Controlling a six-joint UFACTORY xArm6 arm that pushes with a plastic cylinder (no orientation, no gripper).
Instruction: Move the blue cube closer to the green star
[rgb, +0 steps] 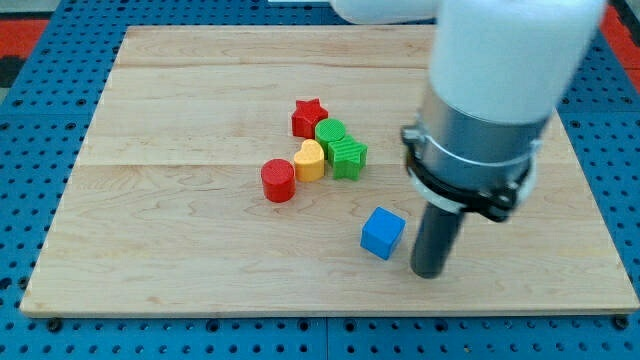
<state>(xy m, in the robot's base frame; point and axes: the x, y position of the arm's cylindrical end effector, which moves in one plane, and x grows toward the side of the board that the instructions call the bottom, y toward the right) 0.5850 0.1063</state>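
Note:
The blue cube lies on the wooden board, below and right of the cluster of blocks. The green star sits at the right of that cluster, about a cube's width above the blue cube and slightly to the left. My tip is down on the board just right of the blue cube, slightly lower in the view, with a narrow gap between them. The rod rises into the large grey and white arm body.
A red star is at the cluster's top, a green cylinder-like block beside it, a yellow heart left of the green star, and a red cylinder further left. Blue pegboard surrounds the board.

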